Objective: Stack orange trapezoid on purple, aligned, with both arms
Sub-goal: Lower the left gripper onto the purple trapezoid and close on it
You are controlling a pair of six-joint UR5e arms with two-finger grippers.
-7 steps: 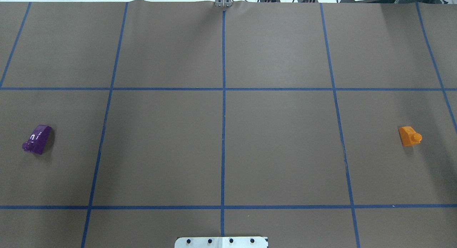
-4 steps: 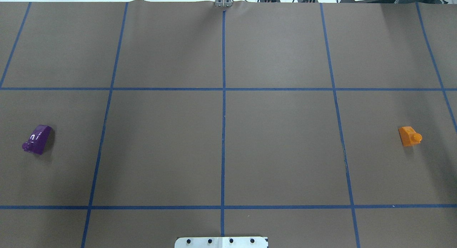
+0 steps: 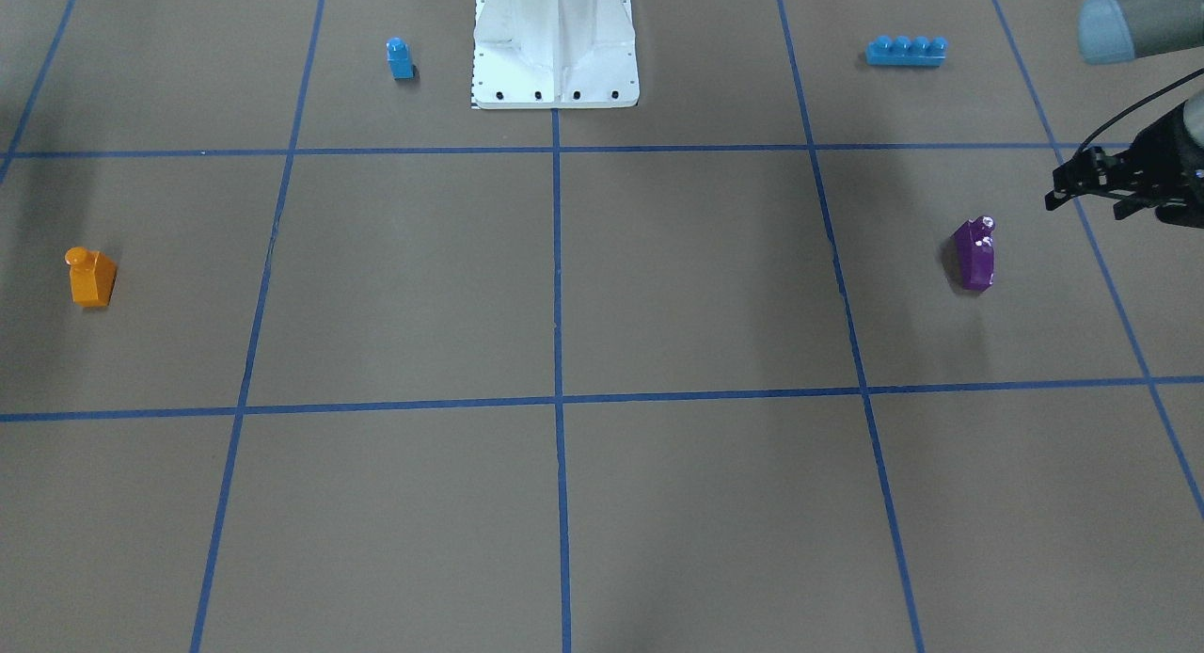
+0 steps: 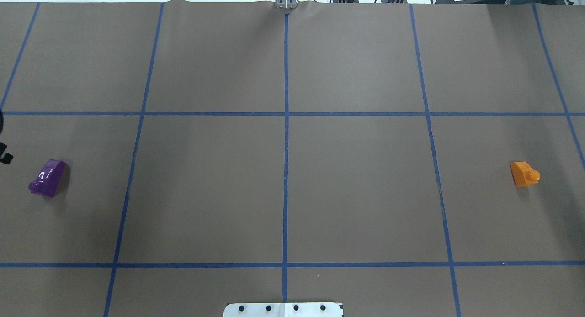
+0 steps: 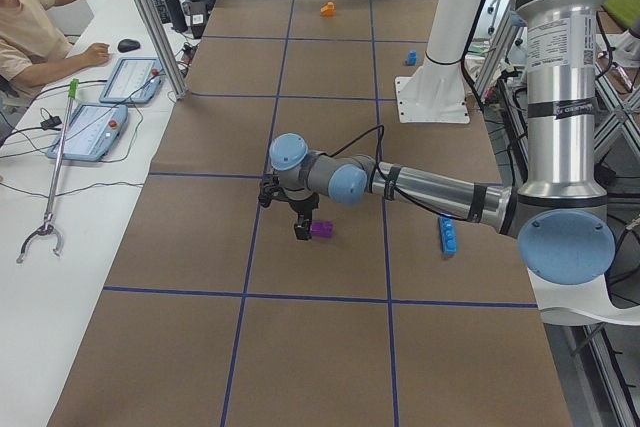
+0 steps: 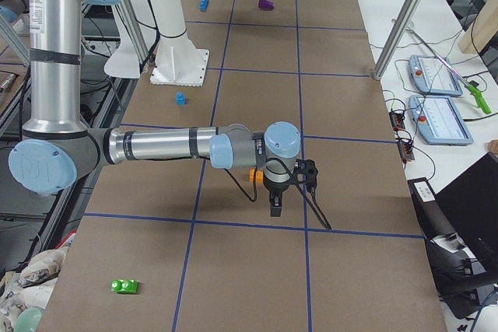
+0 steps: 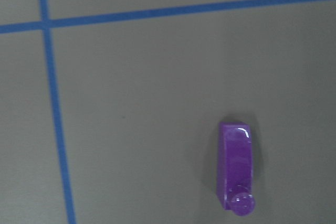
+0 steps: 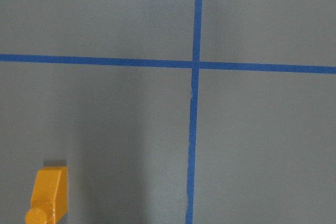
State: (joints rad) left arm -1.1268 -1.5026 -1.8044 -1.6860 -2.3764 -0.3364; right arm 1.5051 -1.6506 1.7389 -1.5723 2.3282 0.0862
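The purple block (image 4: 47,178) lies on the brown mat at the table's left side; it also shows in the front view (image 3: 974,255) and low in the left wrist view (image 7: 236,169). My left gripper (image 3: 1061,197) hangs just beside and above it, apart from it (image 5: 302,230); it is open. The orange trapezoid (image 4: 523,173) sits at the table's right side, stud up in the front view (image 3: 91,277), and at the bottom left of the right wrist view (image 8: 48,195). My right gripper (image 6: 275,207) hovers next to it; it is open.
A small blue single-stud block (image 3: 400,58) and a long blue four-stud brick (image 3: 906,50) lie near the white robot base (image 3: 555,79). A green brick (image 6: 124,286) lies beyond the right arm. An operator (image 5: 30,17) sits at the side bench.
A black edge of my left gripper has come into the overhead view at its left edge, near the purple block. Both blocks have stayed in place.
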